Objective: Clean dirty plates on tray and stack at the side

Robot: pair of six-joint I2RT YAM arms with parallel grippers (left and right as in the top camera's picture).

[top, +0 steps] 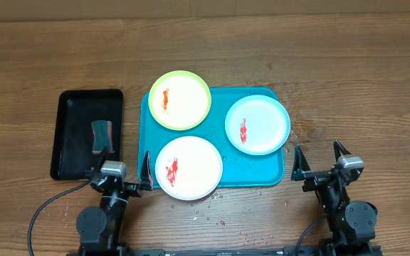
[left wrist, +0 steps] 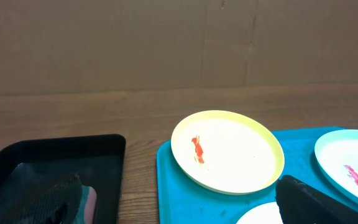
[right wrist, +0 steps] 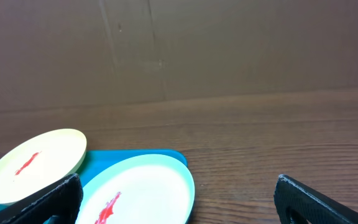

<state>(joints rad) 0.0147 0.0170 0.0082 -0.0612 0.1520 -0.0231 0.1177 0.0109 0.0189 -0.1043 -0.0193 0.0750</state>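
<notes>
Three plates with red smears lie on the turquoise tray: a yellow-green plate at the back left, a pale blue plate at the right and a white plate at the front. The white plate overhangs the tray's front rim. My left gripper stands open and empty at the tray's front left corner, one finger over the black tray and one beside the white plate. To the right of the tray, my right gripper is open over bare wood, holding nothing. In the left wrist view the yellow-green plate lies ahead.
A smaller black tray sits left of the turquoise one, holding a green and pink sponge. Small droplets or crumbs dot the wooden table in front of and to the right of the tray. A cardboard wall stands at the far side.
</notes>
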